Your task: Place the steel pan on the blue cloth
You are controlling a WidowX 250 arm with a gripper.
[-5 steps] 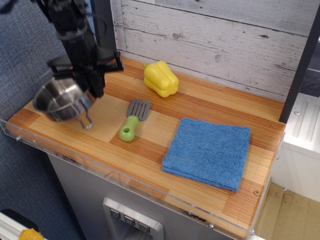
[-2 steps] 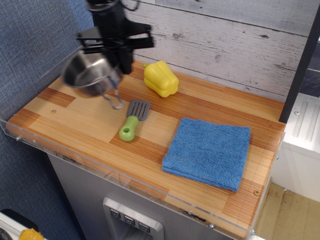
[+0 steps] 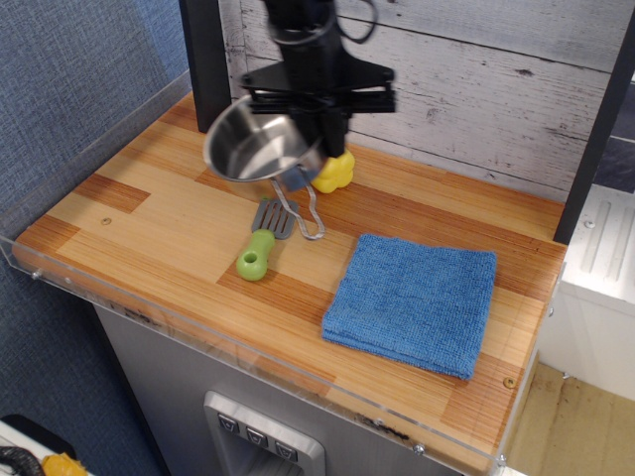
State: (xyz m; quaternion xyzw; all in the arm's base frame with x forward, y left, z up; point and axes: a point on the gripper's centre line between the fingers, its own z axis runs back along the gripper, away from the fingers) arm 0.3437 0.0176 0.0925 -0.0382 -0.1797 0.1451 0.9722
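Note:
The steel pan (image 3: 256, 147) hangs tilted in the air above the middle back of the wooden counter, its looped wire handle (image 3: 304, 212) pointing down. My black gripper (image 3: 319, 134) is shut on the pan's right rim and carries it. The blue cloth (image 3: 412, 299) lies flat on the counter at the front right, well to the right of and below the pan. Nothing lies on the cloth.
A yellow pepper (image 3: 335, 173) sits behind the pan, mostly hidden by it. A green-handled grey spatula (image 3: 262, 244) lies under the pan's handle. A clear plastic lip (image 3: 248, 357) edges the counter's front. A plank wall (image 3: 476, 89) stands behind.
The arm has carried the pan up off the left end of the counter and rightward, from the far left to over the spatula and pepper. The cloth, pepper and spatula have not moved.

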